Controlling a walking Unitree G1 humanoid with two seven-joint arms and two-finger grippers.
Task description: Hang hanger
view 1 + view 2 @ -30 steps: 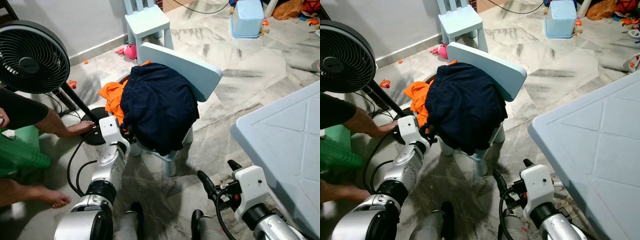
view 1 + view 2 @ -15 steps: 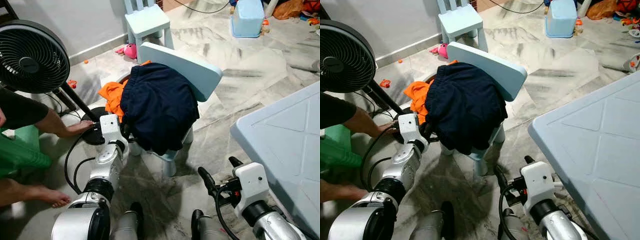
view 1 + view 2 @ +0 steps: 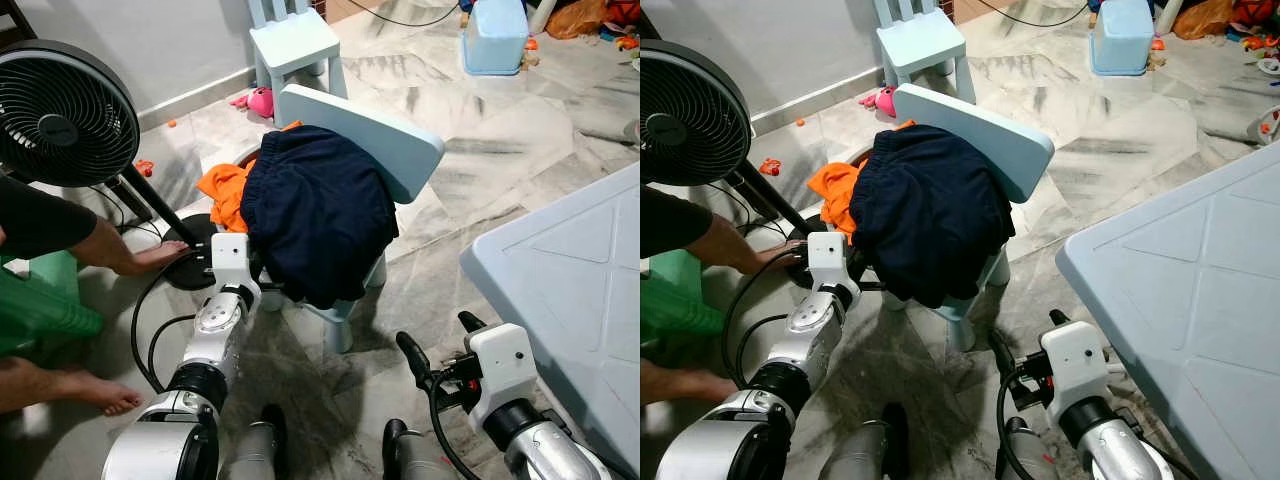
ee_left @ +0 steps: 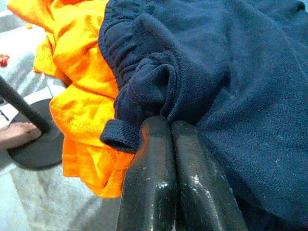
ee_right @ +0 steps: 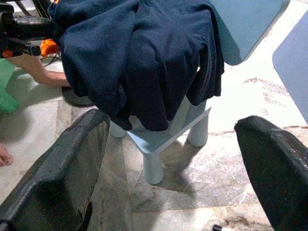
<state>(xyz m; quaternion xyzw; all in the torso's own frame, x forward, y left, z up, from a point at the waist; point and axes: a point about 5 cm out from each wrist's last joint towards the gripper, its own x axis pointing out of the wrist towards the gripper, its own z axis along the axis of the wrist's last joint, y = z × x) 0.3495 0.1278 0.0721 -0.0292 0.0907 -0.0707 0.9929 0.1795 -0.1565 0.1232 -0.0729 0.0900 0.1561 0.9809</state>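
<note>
No hanger can be made out anywhere; what lies in reach is a navy garment heaped on the seat and against the backrest of a small pale-blue chair, with an orange garment bunched under its near-left edge. If a hanger is there, it is probably buried in this pile, though that is only a guess. The left gripper is pressed against the navy cloth's ribbed hem at the pile's left edge, its two black fingers closed flat against each other; whether any fabric is pinched between them cannot be told. The pile lies forward and slightly to the right of that gripper, so the left arm is plainly the nearer one. The right gripper hovers low and well apart from the chair, fingers spread wide and empty, pointing toward the chair's legs. Beyond, a standing fan and a person's bare foot sit just left of the chair, and a pale-blue table stands to the right.
</note>
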